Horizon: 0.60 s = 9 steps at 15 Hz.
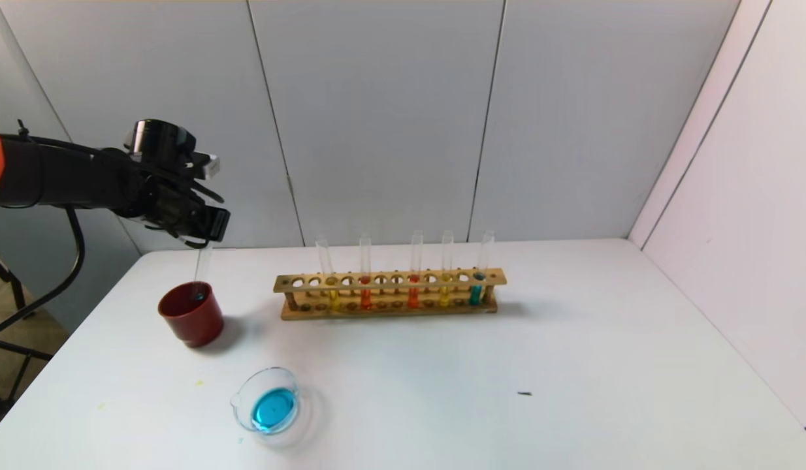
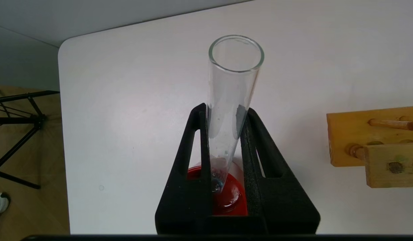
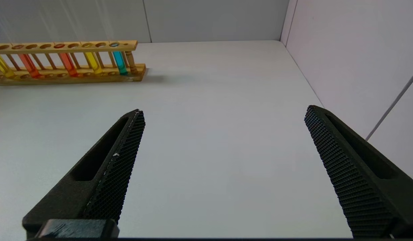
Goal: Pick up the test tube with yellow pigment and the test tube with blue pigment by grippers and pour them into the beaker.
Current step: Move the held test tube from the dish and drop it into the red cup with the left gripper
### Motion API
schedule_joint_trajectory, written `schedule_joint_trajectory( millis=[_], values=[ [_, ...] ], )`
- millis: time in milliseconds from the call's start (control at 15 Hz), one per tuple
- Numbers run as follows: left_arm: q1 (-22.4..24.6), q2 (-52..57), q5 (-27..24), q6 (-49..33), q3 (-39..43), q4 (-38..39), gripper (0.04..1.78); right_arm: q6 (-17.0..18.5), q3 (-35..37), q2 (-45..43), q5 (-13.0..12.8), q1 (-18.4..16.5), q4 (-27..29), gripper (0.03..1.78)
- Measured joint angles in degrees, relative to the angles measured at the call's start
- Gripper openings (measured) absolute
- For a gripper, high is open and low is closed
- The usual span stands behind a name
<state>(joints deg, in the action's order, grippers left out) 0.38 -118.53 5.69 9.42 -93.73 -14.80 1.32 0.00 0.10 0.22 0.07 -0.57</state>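
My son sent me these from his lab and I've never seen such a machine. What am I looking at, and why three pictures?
It is a two-armed robot, seen through three cameras: one on its head, one on each wrist. In the head view, the left gripper holds an empty glass tube, its lower end dipping into a dark red cup on the white table. The left wrist view shows the tube clamped between the black fingers. The right gripper appears only in its own view, open and holding nothing. A wooden rack holds tubes of yellow, orange-red and blue liquid. The low glass beaker contains blue liquid.
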Motion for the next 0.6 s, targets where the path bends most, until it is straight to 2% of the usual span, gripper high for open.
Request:
schedule_joint_trajectory(
  millis=[600],
  values=[
    [-0.05,-0.85,-0.05,-0.26,-2.05,-0.02,0.32,0.0,0.0,0.0,-0.01,0.0,-0.02,1.74]
  ],
)
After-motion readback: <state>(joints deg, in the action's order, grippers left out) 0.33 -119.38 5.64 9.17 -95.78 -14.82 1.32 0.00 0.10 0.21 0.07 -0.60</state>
